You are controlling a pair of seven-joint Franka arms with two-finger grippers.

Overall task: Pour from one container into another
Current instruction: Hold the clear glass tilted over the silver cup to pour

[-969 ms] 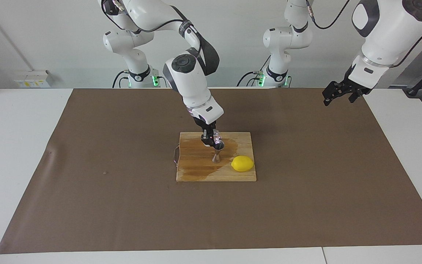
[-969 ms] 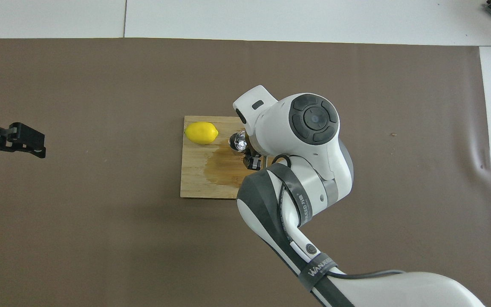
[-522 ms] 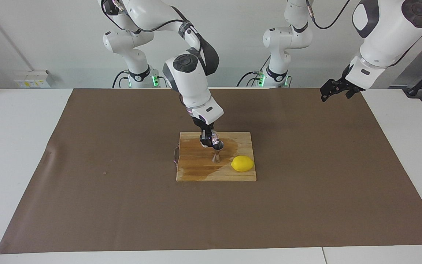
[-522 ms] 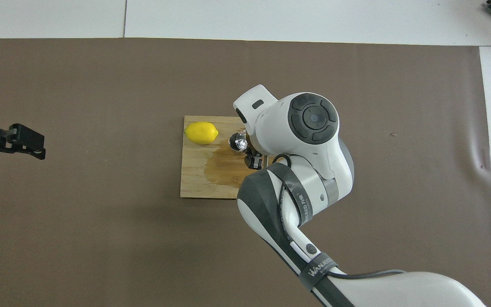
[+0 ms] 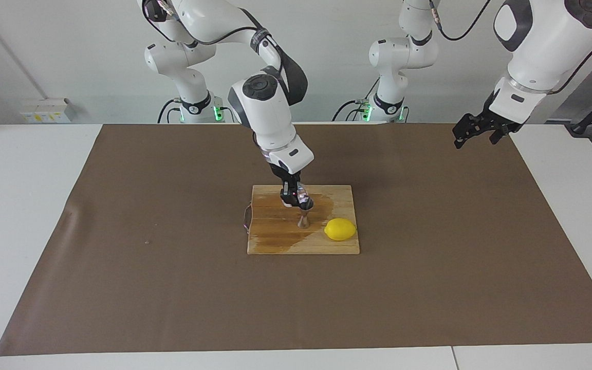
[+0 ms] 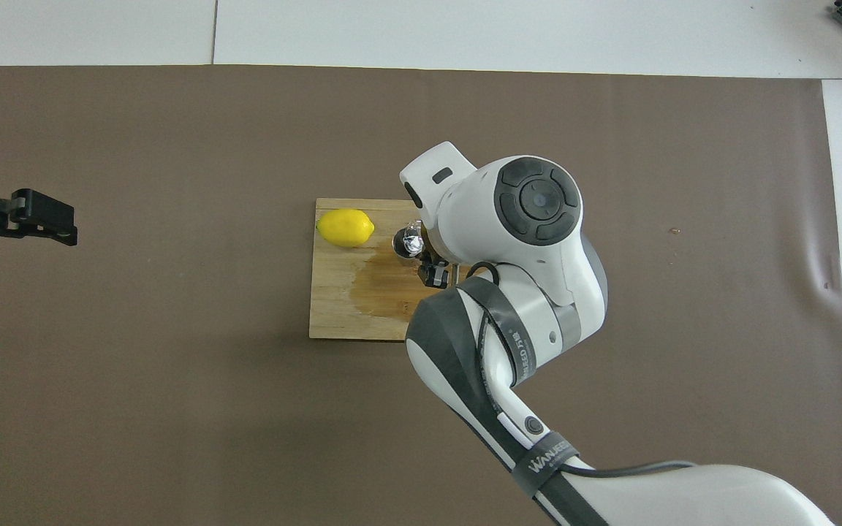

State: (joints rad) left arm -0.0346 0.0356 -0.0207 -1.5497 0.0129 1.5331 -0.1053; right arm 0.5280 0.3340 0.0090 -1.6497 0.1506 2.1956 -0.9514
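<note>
A small silver hourglass jigger (image 5: 304,217) (image 6: 400,245) stands on the wooden board (image 5: 275,239) (image 6: 337,307). Just over its mouth hangs a tiny clear glass cup (image 5: 302,196) (image 6: 413,237), tipped toward it. My right gripper (image 5: 294,195) (image 6: 428,264) is shut on that cup, and the arm's wrist hides much of it from above. My left gripper (image 5: 473,132) (image 6: 41,220) waits open, raised over the brown mat at the left arm's end of the table.
A yellow lemon (image 5: 340,229) (image 6: 346,227) lies on the board beside the jigger, toward the left arm's end. A dark wet patch (image 5: 321,205) (image 6: 384,285) spreads over the board. A brown mat (image 5: 172,288) covers the white table.
The right gripper has held the tipped cup over the jigger almost without moving. The left gripper swayed a little.
</note>
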